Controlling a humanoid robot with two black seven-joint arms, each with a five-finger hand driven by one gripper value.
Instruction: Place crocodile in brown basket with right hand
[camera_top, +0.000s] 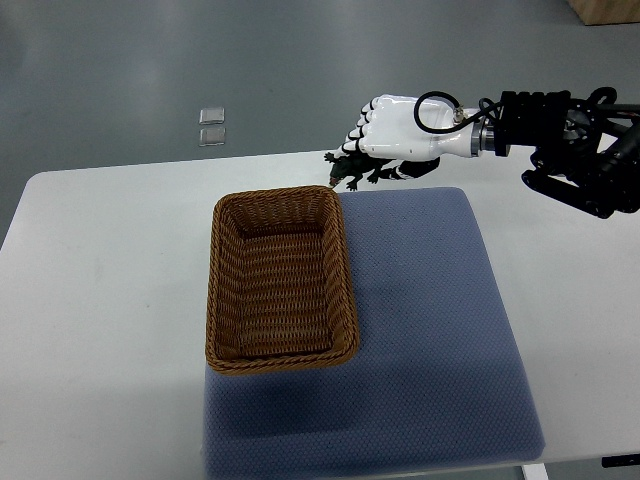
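Note:
A small dark green toy crocodile is held above the far edge of the blue mat, just beyond the basket's far right corner. My right hand, white with black finger joints, is curled over it from above; its arm comes in from the right edge. The crocodile's head and legs stick out below the fingers. The brown wicker basket lies on the mat to the lower left of the hand, and nothing lies inside it. No left arm shows.
A blue-grey mat covers the middle of the white table. Two small clear squares lie on the grey floor beyond the table's far edge.

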